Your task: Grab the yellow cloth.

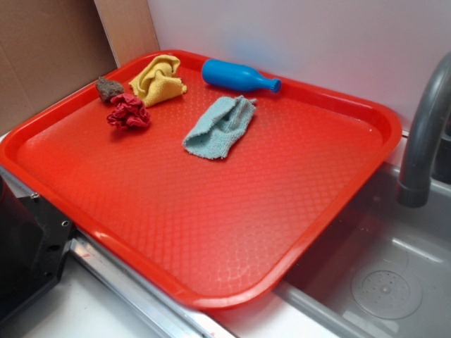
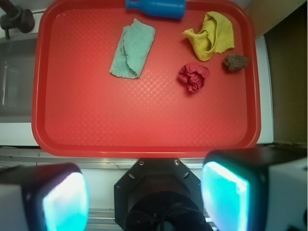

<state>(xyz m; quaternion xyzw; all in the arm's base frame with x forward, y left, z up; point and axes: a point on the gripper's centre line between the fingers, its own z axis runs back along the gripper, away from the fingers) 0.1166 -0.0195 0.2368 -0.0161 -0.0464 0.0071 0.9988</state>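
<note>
Bunchy terry yellow cloth (image 1: 159, 79) near far rim of dimpled tray (image 1: 211, 232), untouched; gripper (image 2: 144, 197) fingers spread wide, empty.

A white wall (image 1: 296, 35) stands far ahead of the end effector, with brown cardboard (image 1: 49, 49) beside it. A grey sink (image 1: 380, 267) with a dark faucet (image 1: 423, 141) lies to its left.
</note>
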